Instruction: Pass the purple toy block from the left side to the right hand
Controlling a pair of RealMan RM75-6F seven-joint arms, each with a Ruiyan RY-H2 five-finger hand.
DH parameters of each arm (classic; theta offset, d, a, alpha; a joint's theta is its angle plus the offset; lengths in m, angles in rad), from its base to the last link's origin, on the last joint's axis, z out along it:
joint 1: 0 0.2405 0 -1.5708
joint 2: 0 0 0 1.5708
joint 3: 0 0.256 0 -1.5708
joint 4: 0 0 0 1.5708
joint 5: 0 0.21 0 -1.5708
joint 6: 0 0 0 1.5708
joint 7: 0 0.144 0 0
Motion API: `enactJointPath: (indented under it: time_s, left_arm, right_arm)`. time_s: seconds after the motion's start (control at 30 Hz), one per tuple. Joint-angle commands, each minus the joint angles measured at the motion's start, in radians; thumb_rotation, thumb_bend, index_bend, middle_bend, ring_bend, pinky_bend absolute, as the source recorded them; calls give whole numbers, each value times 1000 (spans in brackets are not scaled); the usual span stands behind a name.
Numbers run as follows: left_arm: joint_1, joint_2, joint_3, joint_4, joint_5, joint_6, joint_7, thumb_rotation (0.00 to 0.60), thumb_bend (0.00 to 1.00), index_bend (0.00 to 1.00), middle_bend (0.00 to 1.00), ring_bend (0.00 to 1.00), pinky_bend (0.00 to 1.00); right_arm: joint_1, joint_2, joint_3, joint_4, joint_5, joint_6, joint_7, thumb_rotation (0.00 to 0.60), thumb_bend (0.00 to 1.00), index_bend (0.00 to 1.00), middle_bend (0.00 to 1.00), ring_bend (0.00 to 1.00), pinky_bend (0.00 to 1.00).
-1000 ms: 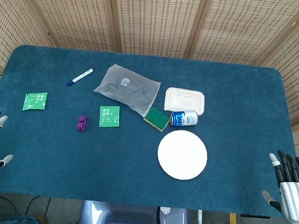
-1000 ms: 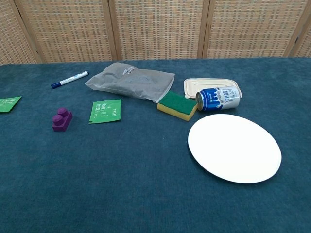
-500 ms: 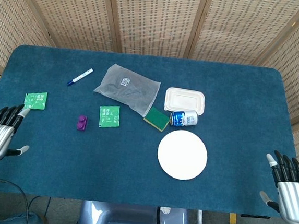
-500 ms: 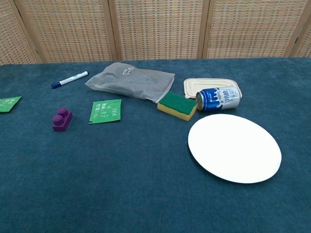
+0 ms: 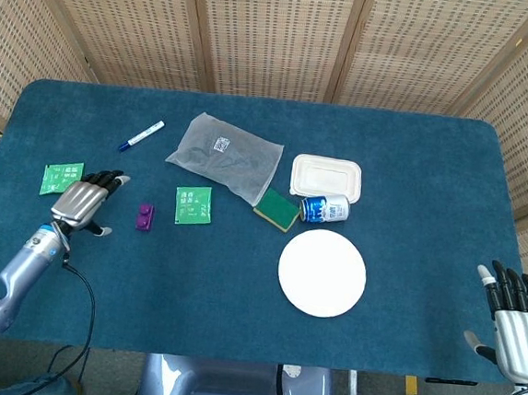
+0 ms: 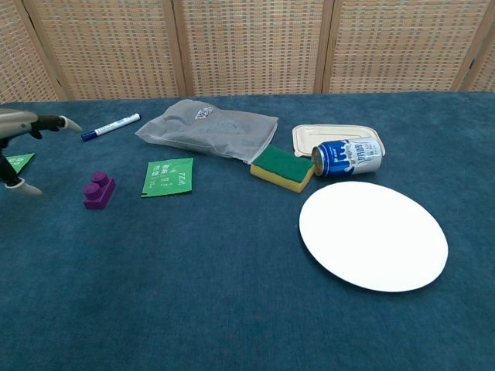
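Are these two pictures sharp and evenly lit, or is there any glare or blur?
Head view: even, soft light, no hard shadows; the purple toy block and left hand look crisp. Chest view: also sharp, with mild brightness on the white plate and a small shine on the can.

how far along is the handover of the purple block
Barely started. Done: nothing; the purple toy block lies on the table, untouched. In hand: the left hand hovers open just beside it, holding nothing. Left: grasp, lift, carry across and hand off to the right hand, which waits open at the table's near right corner.
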Motion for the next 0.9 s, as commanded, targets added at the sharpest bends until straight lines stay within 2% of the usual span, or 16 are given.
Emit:
enactJointPath:
  time_s: [0.03, 0.27, 0.5, 0.67, 0.9]
  left_arm:
    - [-52, -74, 18, 88, 28, -47, -64, 600, 113, 139, 148, 150, 175]
    - [-90, -134, 28, 169, 16, -94, -94, 600, 115, 152, 168, 154, 177]
    - [-108, -136, 33, 167, 17, -95, -104, 600, 117, 186, 213, 168, 175]
    - [-122, -142, 29, 158, -14, -122, -75, 600, 119, 235, 270, 225, 189]
    - [-133, -153, 18, 146, -50, -120, -28, 600, 123, 307, 370, 327, 263]
  right_arm:
    - [3, -2, 1, 2, 6, -6, 0, 600, 0, 62, 0, 0, 0]
    - [7, -5, 1, 5, 13, -12, -3, 600, 0, 66, 0, 0, 0]
    - [10, -5, 3, 7, 21, -16, 1, 600, 0, 72, 0, 0, 0]
    - [11, -3, 2, 8, 24, -20, 7, 600, 0, 74, 0, 0, 0]
    - [14, 0, 2, 9, 30, -25, 16, 600, 0, 76, 0, 0, 0]
